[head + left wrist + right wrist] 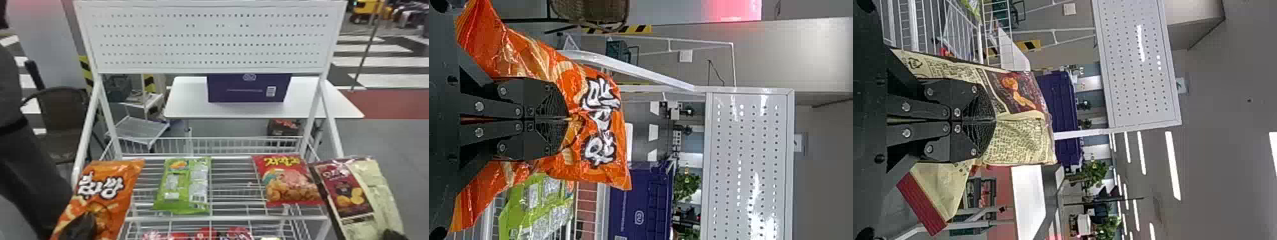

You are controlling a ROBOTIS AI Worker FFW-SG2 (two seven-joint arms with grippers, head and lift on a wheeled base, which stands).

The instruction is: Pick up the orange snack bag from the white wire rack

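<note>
Left gripper (569, 119) clamped on orange snack bag (126, 178) | bag upright at left side of white wire rack (229, 219), pinched mid-body, probably to keep it steady | right gripper (995, 120) grips cream-and-maroon bag (372, 182) (extra to the task) | bold dark-edged white lettering on orange front

Above the wire rack (229, 218), green bag (181, 186) and red bag (287, 182) flank a passable gap.
</note>
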